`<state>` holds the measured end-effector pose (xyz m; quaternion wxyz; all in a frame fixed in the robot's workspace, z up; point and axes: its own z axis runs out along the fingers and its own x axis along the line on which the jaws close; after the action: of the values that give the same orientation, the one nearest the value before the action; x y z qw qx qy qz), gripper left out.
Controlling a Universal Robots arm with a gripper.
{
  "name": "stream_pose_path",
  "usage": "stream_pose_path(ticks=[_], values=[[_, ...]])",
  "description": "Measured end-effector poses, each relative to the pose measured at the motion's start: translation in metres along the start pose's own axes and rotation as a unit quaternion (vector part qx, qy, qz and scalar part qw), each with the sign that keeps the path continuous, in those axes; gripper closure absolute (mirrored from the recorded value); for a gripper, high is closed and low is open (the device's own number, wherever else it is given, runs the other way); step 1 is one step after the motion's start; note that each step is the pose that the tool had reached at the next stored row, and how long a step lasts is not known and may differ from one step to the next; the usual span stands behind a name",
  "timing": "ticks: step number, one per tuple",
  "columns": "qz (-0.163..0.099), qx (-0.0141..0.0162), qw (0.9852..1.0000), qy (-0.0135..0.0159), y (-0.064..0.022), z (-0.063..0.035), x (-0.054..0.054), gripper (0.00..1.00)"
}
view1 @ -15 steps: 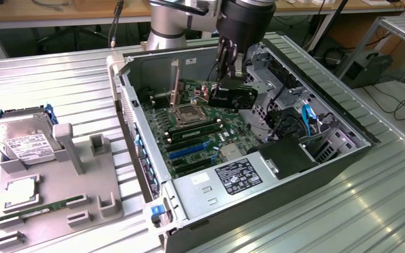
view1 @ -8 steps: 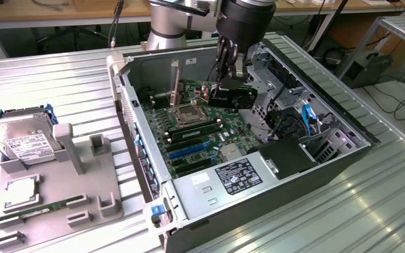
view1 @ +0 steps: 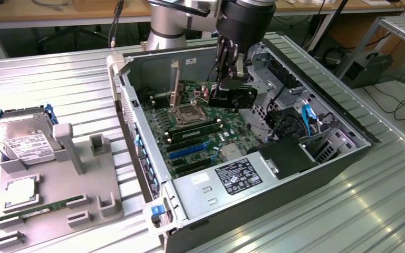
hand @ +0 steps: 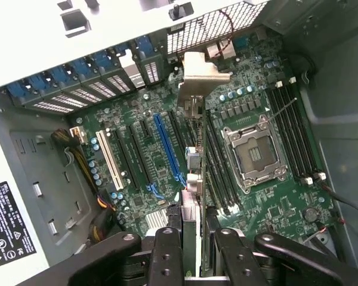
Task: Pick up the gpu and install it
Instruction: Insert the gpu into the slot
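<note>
- Gripper (hand: 191, 250) fills the near edge of the wrist view: black fingers (hand: 166, 256) partway closed, clamped on the gpu (hand: 192, 196), seen edge-on between them.
- Card's silver bracket (hand: 198, 74) juts out at the far end, toward the case's rear slot covers (hand: 101, 83).
- Held card hangs over the motherboard (hand: 167, 155), just beside the long blue slot (hand: 169, 149), between it and the empty CPU socket (hand: 253, 156). Cannot tell whether its edge touches the board.
- Exterior view: arm (view1: 241, 21) comes down from 12 o'clock into the open computer case (view1: 343, 132); gpu (view1: 234, 96) with its black fan sits at the gripper (view1: 225, 84), above the board near the socket (view1: 188, 113).
- Silver power supply (view1: 238, 176) with black label at the case's 6 o'clock end.
- At 9 o'clock of the case, a grey holder tray (view1: 83, 174) carries a hard drive (view1: 23, 139), a CPU (view1: 21, 190) and a green memory stick (view1: 37, 208), well apart from the gripper.
</note>
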<state>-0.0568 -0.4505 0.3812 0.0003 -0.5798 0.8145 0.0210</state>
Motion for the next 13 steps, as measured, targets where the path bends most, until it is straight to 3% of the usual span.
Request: stream_pose_path(ticks=[13], values=[[-0.026, -0.0006, 0.9997, 0.0009, -0.0001, 0.0000, 0.0000, 0.74]])
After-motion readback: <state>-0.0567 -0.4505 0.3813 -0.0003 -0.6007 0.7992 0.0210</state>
